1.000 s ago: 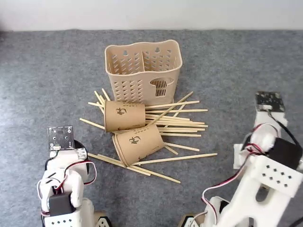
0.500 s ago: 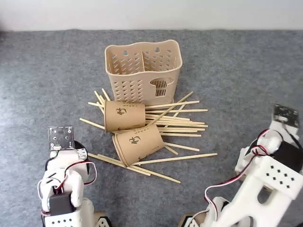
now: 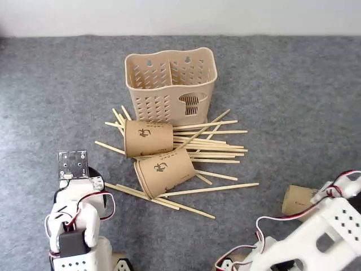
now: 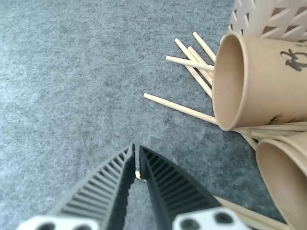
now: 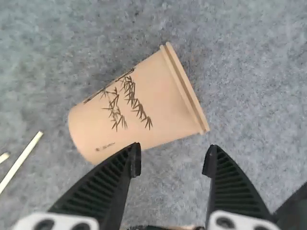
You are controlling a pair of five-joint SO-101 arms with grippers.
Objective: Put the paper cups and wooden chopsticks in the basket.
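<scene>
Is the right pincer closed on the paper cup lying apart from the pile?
No, the right pincer stands open, and the paper cup lies on its side just beyond its tips, not clamped.

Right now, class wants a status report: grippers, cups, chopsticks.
Left gripper jaws shut, empty. Right gripper jaws open above lone paper cup on its side. Two cups, chopsticks heaped by basket.
</scene>
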